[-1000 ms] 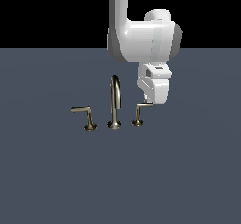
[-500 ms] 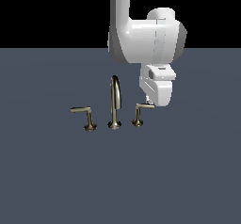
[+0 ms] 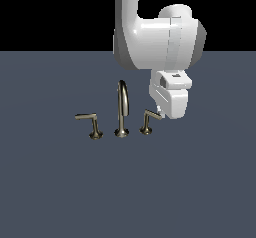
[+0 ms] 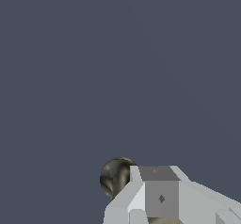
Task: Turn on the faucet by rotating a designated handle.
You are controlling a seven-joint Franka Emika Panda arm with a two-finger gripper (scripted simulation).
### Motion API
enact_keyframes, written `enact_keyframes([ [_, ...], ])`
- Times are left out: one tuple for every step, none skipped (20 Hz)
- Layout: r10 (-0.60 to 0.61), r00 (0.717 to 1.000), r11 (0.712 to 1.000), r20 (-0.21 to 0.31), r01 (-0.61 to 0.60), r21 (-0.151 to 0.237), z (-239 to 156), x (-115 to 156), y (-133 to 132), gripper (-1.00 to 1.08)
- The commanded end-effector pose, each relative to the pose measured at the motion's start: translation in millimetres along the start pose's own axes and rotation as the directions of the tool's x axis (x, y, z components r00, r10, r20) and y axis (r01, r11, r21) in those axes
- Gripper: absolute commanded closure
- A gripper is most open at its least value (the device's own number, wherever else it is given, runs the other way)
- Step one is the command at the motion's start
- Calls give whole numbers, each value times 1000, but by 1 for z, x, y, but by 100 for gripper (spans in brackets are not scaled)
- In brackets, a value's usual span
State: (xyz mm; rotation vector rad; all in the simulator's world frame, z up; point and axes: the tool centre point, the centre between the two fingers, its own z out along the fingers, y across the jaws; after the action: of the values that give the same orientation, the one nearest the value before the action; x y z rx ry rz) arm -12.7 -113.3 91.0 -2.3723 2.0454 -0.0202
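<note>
The faucet (image 3: 121, 109) stands mid-floor: a tall arched spout with a lever handle on each side. The designated handle (image 3: 148, 120), with the shorter-looking arm, is on the exterior view's right of the spout. The matching handle (image 3: 91, 124) with the longer-looking arm is on the left. My gripper (image 3: 163, 115) hangs from the white arm and touches the tip of the designated handle's arm. In the wrist view my gripper (image 4: 157, 195) shows as one joined white block with no gap, beside the handle's round brass foot (image 4: 115, 177).
The faucet set stands on a flat grey-blue floor (image 3: 60, 192) that shows in both views. The white arm's bulky wrist (image 3: 165, 42) hangs above and to the exterior view's right of the spout.
My gripper has shifted slightly down against the designated handle. The handle's arm has swung a little, its tip now lower in the exterior view. The other handle and spout have not moved.
</note>
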Motion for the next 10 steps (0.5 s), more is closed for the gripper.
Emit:
enact_keyframes([
  [5,1000,1000,4,-5,-15,0,0,13,108],
  [2,1000,1000,1,-2,-3,0,1,4,108],
  [3,1000,1000,1,-3,-4,0,-3,6,108],
  [3,1000,1000,1,-3,-5,0,-6,9,108],
  [3,1000,1000,1,-3,-6,0,-9,11,108],
  [3,1000,1000,2,-3,-7,0,-12,14,108],
  [4,1000,1000,2,-4,-8,0,-15,16,108],
  [4,1000,1000,2,-4,-9,0,-18,19,108],
  [4,1000,1000,2,-4,-10,0,-22,21,108],
  [4,1000,1000,3,-4,-11,0,-25,24,108],
])
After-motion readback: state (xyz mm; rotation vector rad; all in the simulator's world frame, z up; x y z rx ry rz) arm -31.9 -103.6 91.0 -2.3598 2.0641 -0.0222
